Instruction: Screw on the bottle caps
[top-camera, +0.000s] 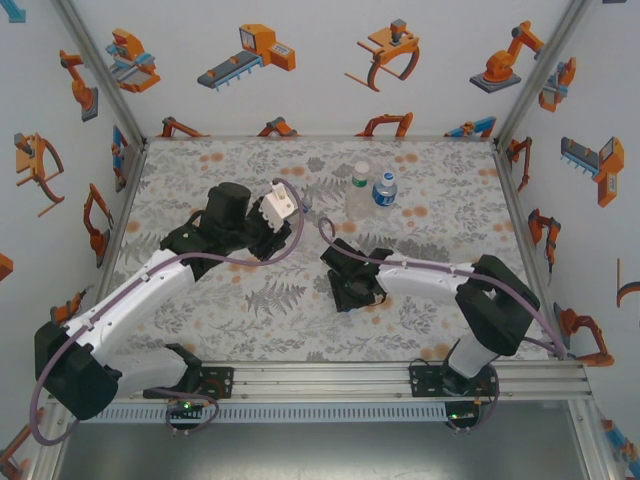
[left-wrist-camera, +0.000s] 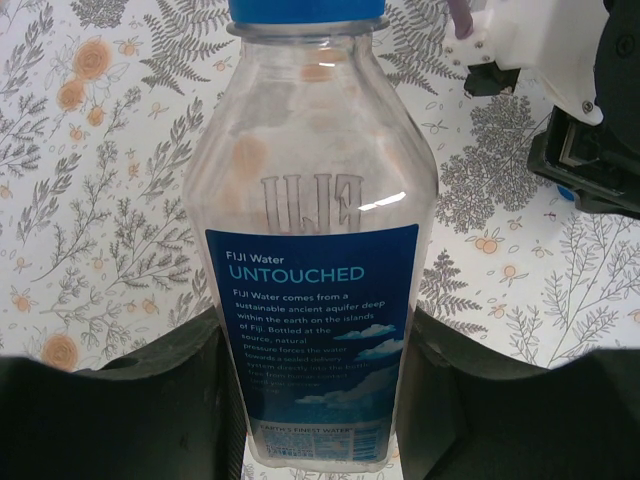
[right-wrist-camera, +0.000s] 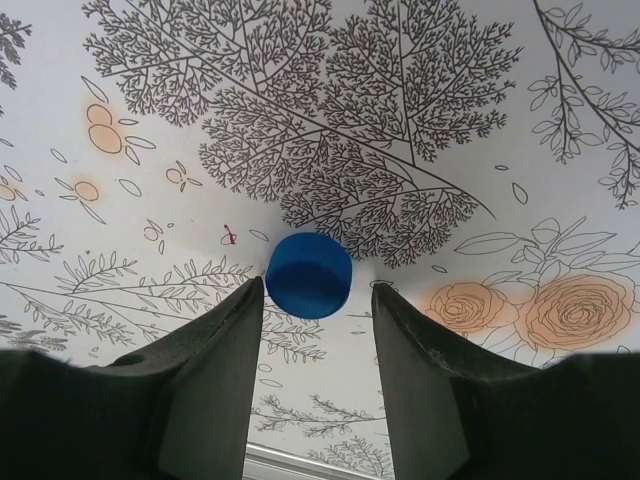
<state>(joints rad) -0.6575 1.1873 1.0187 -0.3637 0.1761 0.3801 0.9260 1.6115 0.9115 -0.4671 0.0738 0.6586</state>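
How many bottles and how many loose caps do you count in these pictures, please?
Bottles: 3 (Fiji bottle in the left end effector; pale-label bottle and blue-label bottle, both standing)
Loose caps: 1 (blue cap)
Total: 4

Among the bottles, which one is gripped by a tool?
The Fiji bottle with the dark blue label, clamped in the left tool. The wider bottle and the other blue-labelled bottle stand free on the table.

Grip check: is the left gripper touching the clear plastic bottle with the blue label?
Touching. Left wrist view: the left gripper hugs the blue-labelled bottle, fingers against both its sides.
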